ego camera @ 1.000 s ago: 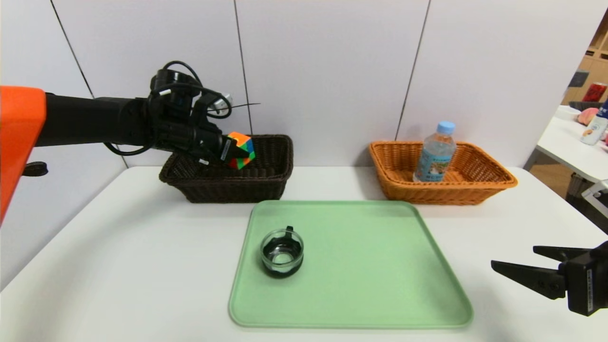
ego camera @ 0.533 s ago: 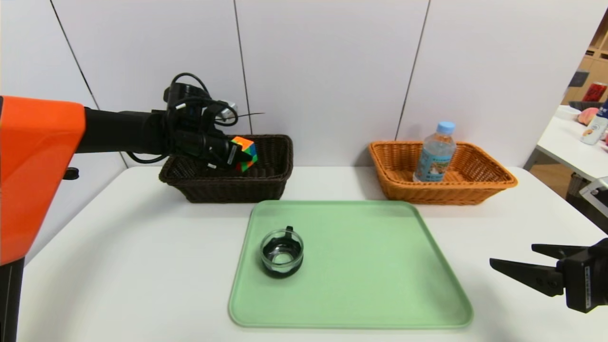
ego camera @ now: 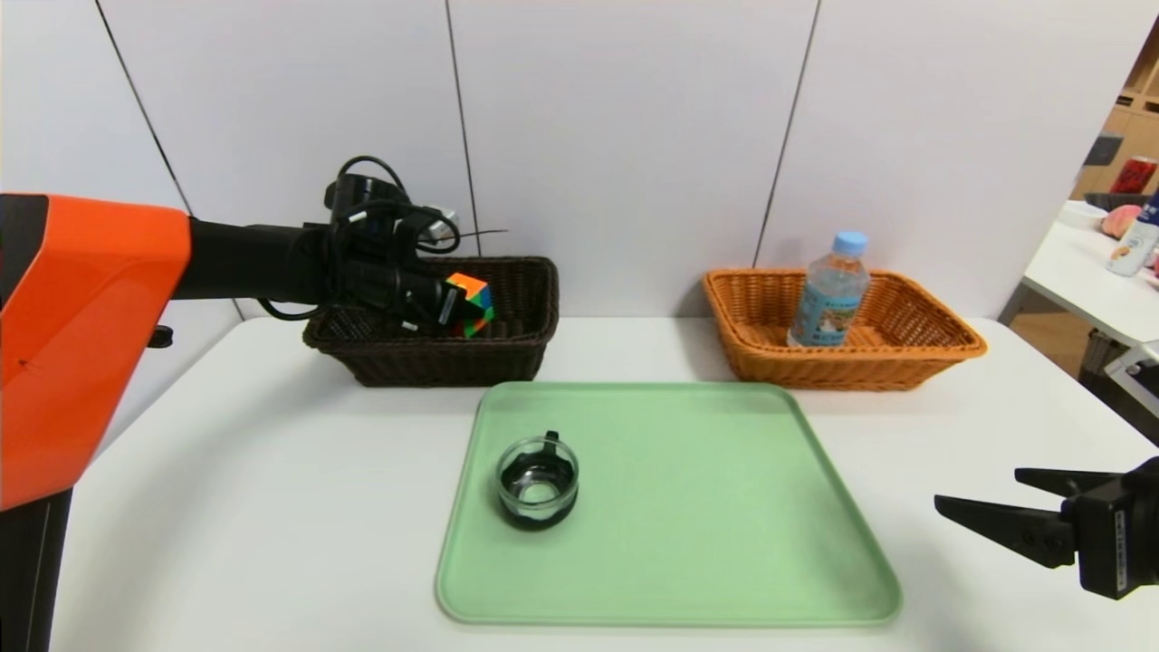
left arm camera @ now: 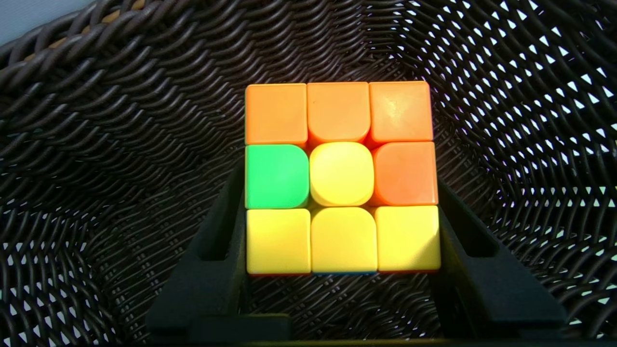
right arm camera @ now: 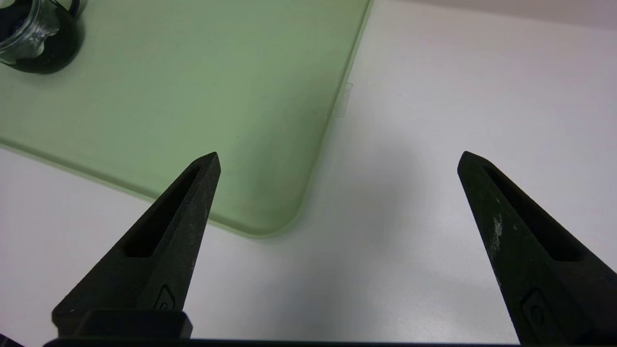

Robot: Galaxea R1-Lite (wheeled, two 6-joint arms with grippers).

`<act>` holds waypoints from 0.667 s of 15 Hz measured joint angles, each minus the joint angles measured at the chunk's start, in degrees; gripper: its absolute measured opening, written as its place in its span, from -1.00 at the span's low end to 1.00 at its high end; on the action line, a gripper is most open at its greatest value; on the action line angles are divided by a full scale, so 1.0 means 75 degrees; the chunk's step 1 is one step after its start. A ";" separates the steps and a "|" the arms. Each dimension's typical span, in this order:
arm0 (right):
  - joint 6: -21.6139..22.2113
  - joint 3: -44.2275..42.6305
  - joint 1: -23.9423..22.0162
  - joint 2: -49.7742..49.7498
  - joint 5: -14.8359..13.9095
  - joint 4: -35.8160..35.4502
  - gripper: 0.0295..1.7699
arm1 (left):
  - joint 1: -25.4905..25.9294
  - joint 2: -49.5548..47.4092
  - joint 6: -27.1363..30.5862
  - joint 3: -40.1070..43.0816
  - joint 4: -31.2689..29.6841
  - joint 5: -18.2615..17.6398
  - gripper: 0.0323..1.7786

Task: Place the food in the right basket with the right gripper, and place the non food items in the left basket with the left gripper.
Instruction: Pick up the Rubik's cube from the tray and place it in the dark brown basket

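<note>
Cube (left arm camera: 342, 176) between left jaws, dark basket (ego camera: 444, 362)

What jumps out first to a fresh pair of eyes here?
The multicoloured plastic puzzle cube, gripped by the black left gripper inside the dark brown wicker basket. Next, the clear blue-capped bottle standing in the orange-brown wicker basket, and the clear-and-black glass cup on the left part of the pale green rectangular tray.

Here's your left arm (ego camera: 263, 263), black past a glossy orange-red shell (ego camera: 100, 335), black cables (ego camera: 371, 163) looping over it! Your right gripper (right arm camera: 339, 161) shows tapered black fingers, slotted, one scuffed pale!
</note>
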 joint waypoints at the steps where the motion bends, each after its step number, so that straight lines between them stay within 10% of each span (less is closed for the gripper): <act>1: -0.0003 0.0000 0.0000 0.0000 0.0000 0.0000 0.92 | 0.0000 -0.0008 0.0003 -0.0005 0.0000 0.0000 0.09; 10: 0.0000 0.0020 -0.0036 -0.0054 -0.0011 -0.0003 0.92 | -0.0015 -0.0093 -0.0003 -0.0008 0.0002 -0.0031 0.47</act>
